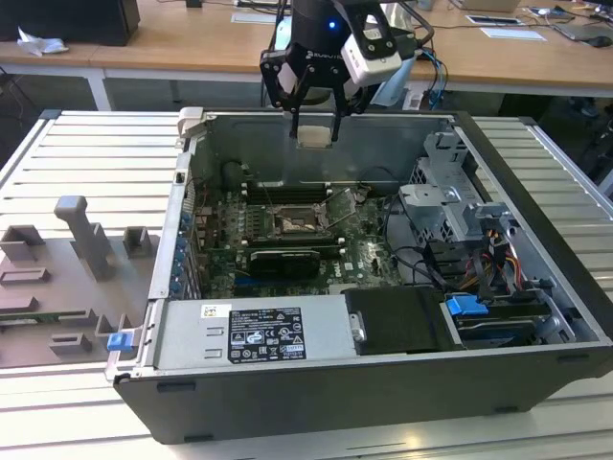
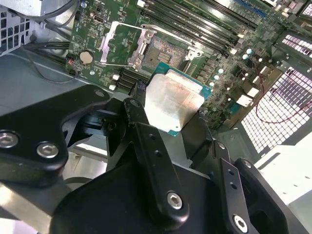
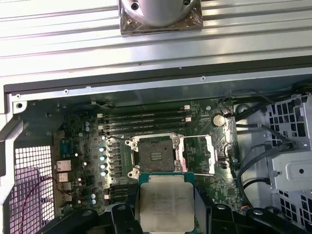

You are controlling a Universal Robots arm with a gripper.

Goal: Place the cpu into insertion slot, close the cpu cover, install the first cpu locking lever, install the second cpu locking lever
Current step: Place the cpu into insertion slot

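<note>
My gripper (image 1: 314, 129) hangs above the open computer case, shut on the cpu (image 1: 314, 136), a flat square chip with a dull silver top. Both wrist views show the cpu (image 2: 173, 102) (image 3: 165, 202) clamped between the black fingers (image 2: 139, 105), held well above the board. The insertion slot (image 1: 299, 223) (image 2: 165, 51) (image 3: 153, 156) lies bare on the green motherboard, dark inside its metal rim, below and ahead of the chip. Beside the socket, the cpu cover (image 2: 124, 44) (image 3: 197, 155) is swung open.
A black expansion card (image 1: 284, 261) lies near the socket and long memory slots (image 1: 287, 192) run behind it. The power supply (image 1: 249, 331) fills the case's near side, and a drive cage with cables (image 1: 450, 206) stands at the exterior view's right. Grey fixtures (image 1: 86, 240) sit outside the case.
</note>
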